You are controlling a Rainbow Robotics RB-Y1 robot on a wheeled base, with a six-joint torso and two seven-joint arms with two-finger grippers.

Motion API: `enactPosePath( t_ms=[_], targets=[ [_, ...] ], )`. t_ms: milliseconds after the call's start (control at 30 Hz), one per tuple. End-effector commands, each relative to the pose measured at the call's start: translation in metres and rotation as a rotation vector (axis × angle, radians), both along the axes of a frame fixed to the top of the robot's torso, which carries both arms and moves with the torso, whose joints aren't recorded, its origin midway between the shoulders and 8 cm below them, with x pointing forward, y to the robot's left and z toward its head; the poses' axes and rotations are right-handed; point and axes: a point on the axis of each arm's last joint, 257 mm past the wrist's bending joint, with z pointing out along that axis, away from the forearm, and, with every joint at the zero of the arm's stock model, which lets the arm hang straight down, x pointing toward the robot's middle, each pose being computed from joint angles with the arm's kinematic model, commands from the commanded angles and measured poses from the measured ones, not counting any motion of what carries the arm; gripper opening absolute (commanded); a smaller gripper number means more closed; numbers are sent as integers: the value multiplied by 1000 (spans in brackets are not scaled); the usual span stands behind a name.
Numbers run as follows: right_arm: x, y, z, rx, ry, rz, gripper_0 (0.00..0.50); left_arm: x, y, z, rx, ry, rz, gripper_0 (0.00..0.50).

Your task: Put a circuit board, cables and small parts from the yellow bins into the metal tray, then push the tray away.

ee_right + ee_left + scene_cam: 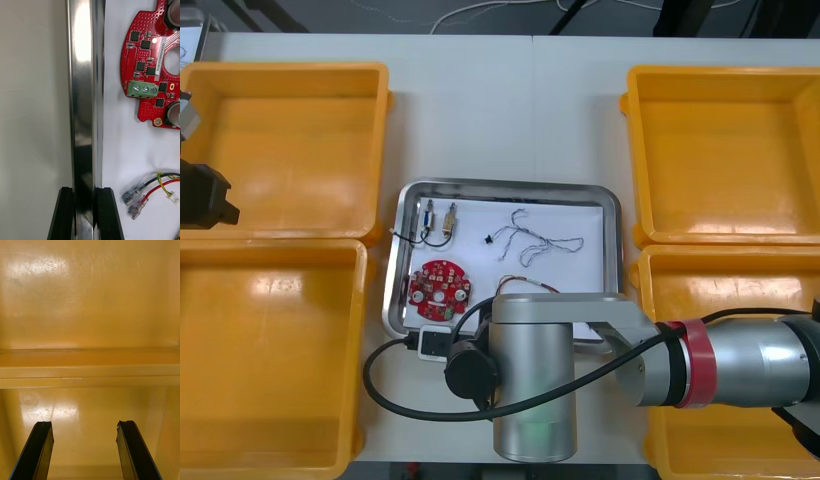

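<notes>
The metal tray (506,186), white inside, lies between the bins. It holds a round red circuit board (439,286), a twisted blue and white cable (535,240), a black cable (410,238), a red and yellow cable (525,285) and small metal parts (440,217). In the right wrist view my right gripper (85,191) is shut on the tray's shiny rim (84,93), one finger inside and one outside. The circuit board (150,63) and the red and yellow cable (157,185) lie just inside that rim. My left gripper (85,425) hangs open over the left bins, holding nothing.
Two yellow bins stand on the left (285,150) (270,350) and two on the right (725,150) (740,290), their floors bare. My right arm's wrist (530,380) covers the tray's near edge. Bare table stretches beyond the tray's far rim.
</notes>
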Motion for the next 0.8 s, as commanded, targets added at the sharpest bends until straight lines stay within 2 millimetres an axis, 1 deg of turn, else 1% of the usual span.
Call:
enactPosePath(
  t_ms=[33,367,467,600,667,800],
  targets=[
    [27,-2,25,-33,-92,72,0,-4,24,10,9,-15,97,500],
    [55,-16,42,-54,-157,94,0,-4,24,10,9,-15,97,500],
    [64,-16,49,-56,-184,112,0,-4,24,10,9,-15,97,500],
    [80,-15,53,-69,-207,111,0,-4,24,10,9,-15,97,500],
    [83,-15,54,-73,-211,110,0,-4,24,10,9,-15,97,500],
    [103,-16,59,-85,-237,97,0,-4,24,10,9,-15,97,500]
  ],
)
